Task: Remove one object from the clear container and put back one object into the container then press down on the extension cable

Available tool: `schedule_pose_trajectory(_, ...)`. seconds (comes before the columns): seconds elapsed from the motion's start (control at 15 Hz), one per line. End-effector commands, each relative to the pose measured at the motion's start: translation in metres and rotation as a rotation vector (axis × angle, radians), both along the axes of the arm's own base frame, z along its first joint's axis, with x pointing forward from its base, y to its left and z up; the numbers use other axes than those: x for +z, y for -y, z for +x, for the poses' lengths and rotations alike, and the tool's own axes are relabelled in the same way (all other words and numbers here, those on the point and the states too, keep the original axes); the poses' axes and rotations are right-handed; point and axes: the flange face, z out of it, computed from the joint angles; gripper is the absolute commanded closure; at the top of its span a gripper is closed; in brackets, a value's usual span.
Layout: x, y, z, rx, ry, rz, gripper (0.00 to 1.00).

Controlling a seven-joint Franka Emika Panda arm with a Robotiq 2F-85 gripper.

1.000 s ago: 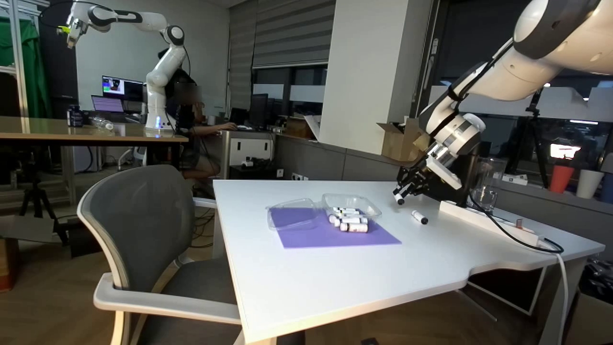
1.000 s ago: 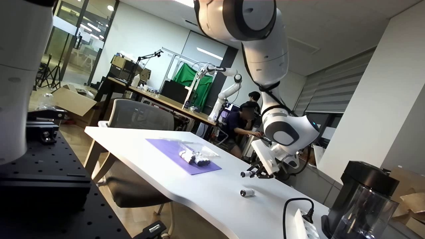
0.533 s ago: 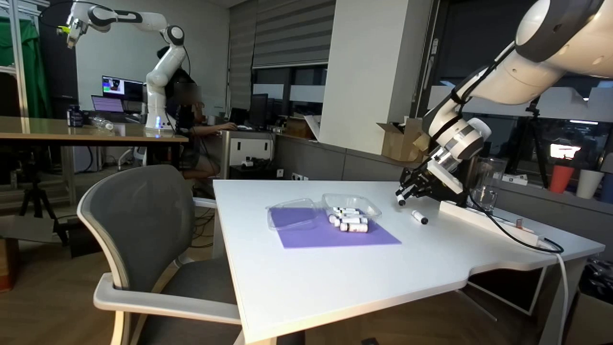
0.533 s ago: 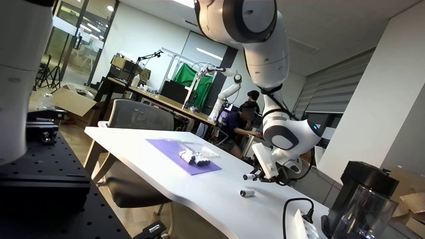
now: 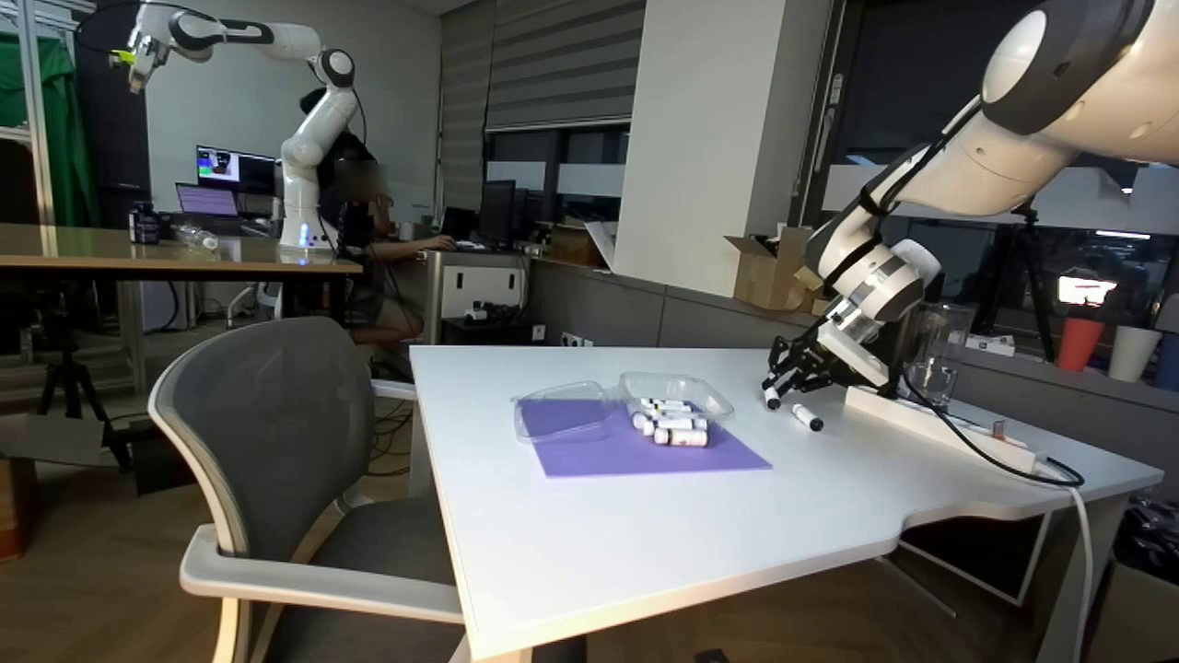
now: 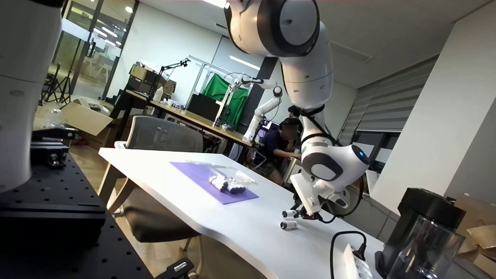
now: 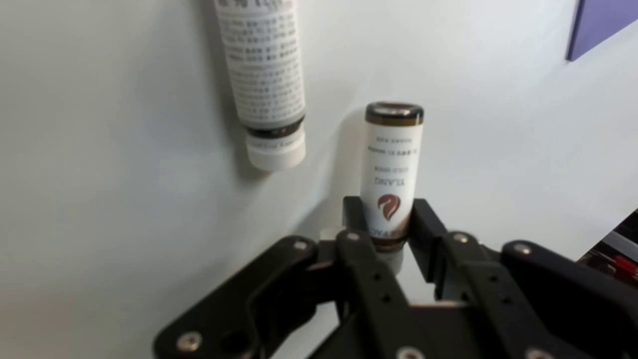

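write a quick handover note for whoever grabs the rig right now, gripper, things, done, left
Gripper: closed on a white-labelled bottle, at or just above the tabletop; contact can't be told.
Clear container: open, partly on the purple mat, white bottles at it; which lie inside is unclear.
Second bottle: lying on the tabletop beside the held one.
Extension cable: on the tabletop, gripper not on it.
Done: two bottles are away from the container, one gripped, one loose.
Left, probably: set the held bottle down, return one bottle to the container, then press the extension cable.
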Motion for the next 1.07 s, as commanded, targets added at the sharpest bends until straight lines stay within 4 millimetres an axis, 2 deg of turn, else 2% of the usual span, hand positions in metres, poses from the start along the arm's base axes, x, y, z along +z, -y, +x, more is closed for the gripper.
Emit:
schedule_pose_trajectory(0.0,0.001,0.001,0.003,-0.023,-0.002,-0.021,0.93)
schedule_pose_trajectory(0.13,0.000,0.000,0.004,-0.026,-0.001,-0.031,0.93)
schedule_pose_trajectory(0.2,0.000,0.000,0.004,-0.033,-0.001,-0.033,0.59)
schedule_pose_trajectory(0.27,0.002,0.000,0.005,-0.030,0.000,-0.036,0.47)
schedule_pose_trajectory(0.47,0.014,-0.004,0.007,-0.003,0.012,-0.032,0.27)
schedule_pose_trajectory(0.67,0.035,-0.020,0.006,0.141,0.014,-0.033,0.06)
schedule_pose_trajectory(0.8,0.049,-0.035,0.002,0.278,0.030,-0.051,0.00)
schedule_pose_trajectory(1.0,0.061,-0.068,-0.012,0.454,0.032,-0.079,0.00)
